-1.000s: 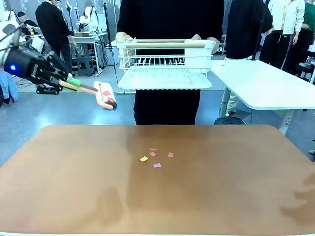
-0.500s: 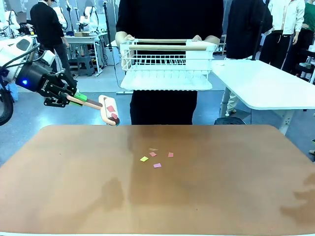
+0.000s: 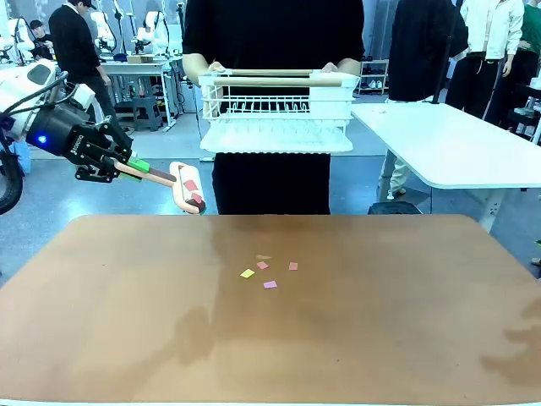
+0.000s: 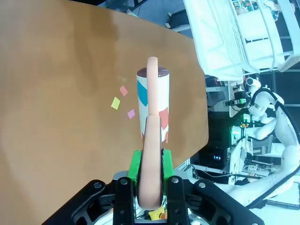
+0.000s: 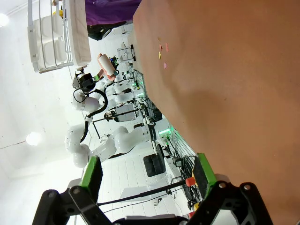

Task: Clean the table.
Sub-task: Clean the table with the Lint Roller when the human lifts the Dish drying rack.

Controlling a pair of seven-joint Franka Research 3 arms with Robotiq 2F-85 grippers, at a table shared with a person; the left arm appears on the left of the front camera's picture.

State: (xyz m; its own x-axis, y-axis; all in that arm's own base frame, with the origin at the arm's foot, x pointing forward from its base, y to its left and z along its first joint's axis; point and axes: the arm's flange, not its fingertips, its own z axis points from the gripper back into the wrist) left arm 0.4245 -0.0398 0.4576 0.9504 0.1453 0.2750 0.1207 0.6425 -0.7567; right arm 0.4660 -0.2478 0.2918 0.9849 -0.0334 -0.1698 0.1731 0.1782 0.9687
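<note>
We hold the lint roller (image 3: 188, 187) by its handle, left gripper (image 3: 127, 166) fingers pinched on it, near the far-left edge of the table (image 3: 406, 338), paper scraps (image 3: 269, 272) lying mid-table, rightward of the drum.

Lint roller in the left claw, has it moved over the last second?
Yes. The lint roller, gripped by the left claw, has come down, ending nearer the far edge of the table.
</note>
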